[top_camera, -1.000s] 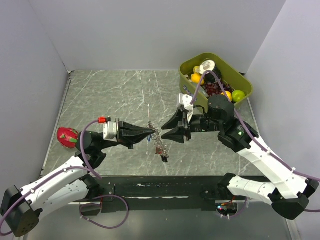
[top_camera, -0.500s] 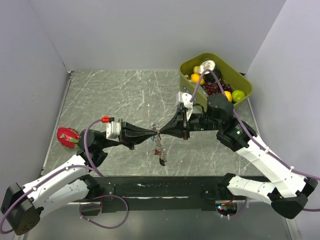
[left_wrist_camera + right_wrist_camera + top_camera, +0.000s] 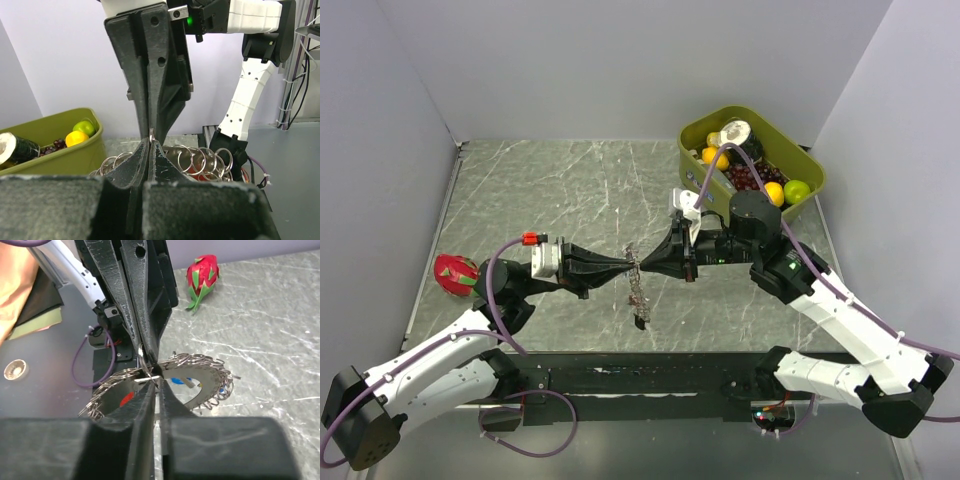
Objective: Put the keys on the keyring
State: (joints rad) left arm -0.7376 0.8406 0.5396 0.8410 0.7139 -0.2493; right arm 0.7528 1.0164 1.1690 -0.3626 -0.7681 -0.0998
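Top external view has both arms meeting nose to nose over the middle of the surface (image 3: 550, 190). The left fingers (image 3: 623, 264) come in from the left and the right fingers (image 3: 645, 263) from the right, tips touching. The keyring (image 3: 639, 295) hangs from that meeting point and trails toward the near edge. Its long axis therefore runs across the line of the two arms, not along it. Neither arm is nearer; both are right on it, with the ring's bulk below and to the near side of the tips.

My left fingers are closed tight, and by the left wrist view they seem to pinch the ring's top edge. My right fingers are drawn in to a thin slit around a sliver of bright metal. I can't make out whether that sliver is the ring's wire or a key's blade.

From the right wrist I see the ring's ridged coils fanned out just under the tips, with a red key head (image 3: 126, 399) and a blue key head (image 3: 175, 381) showing inside it. I can't tell whether those keys are threaded on. I judge the next move depends on keeping the pinch at the top of the ring while the rest hangs free.
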